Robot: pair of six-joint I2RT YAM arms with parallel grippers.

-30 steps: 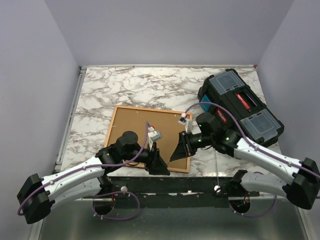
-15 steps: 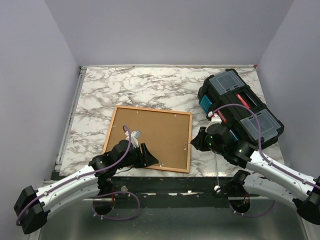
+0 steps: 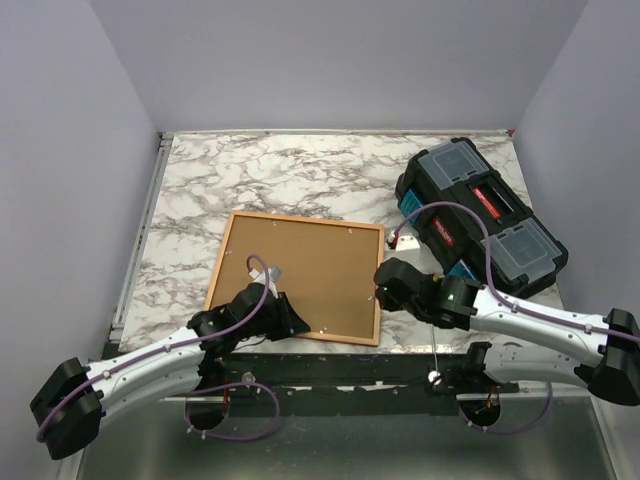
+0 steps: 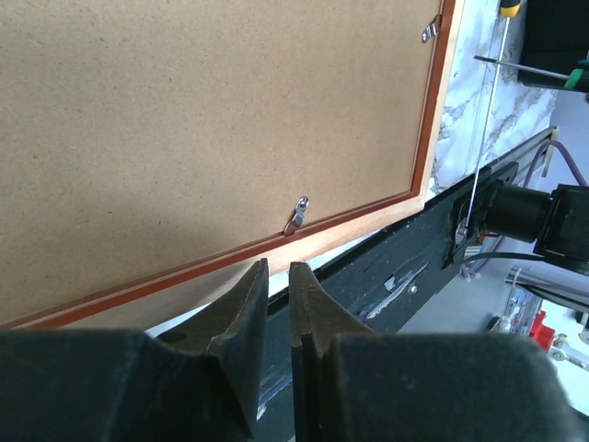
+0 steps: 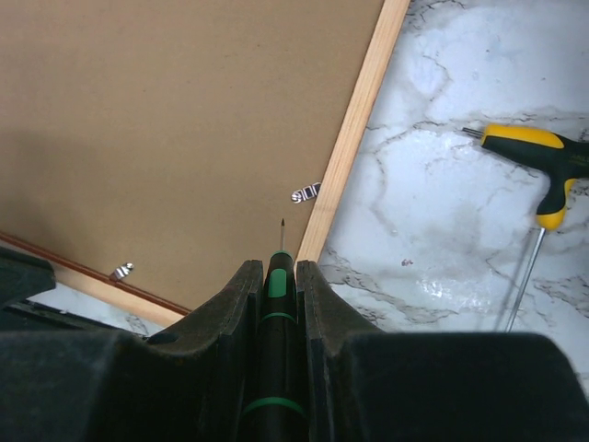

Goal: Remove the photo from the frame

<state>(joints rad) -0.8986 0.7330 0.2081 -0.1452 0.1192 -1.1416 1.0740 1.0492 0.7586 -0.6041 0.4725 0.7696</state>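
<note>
top: frame (image 3: 300, 272) back up, left gripper (image 3: 291, 319) at its near edge, right gripper (image 3: 384, 284) at its right edge | left wrist: jaws nearly together, empty, just off frame edge | right wrist: jaws clamp screwdriver (image 5: 278, 281), tip by clip (image 5: 306, 193)

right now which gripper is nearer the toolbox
Right. The right gripper is at the frame's right edge, near the toolbox; the left gripper at its near edge, farther.

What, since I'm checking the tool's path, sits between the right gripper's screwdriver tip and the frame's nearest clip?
Nothing visible: the screwdriver in the right gripper points at the clip on the frame, only bare backboard between.
</note>
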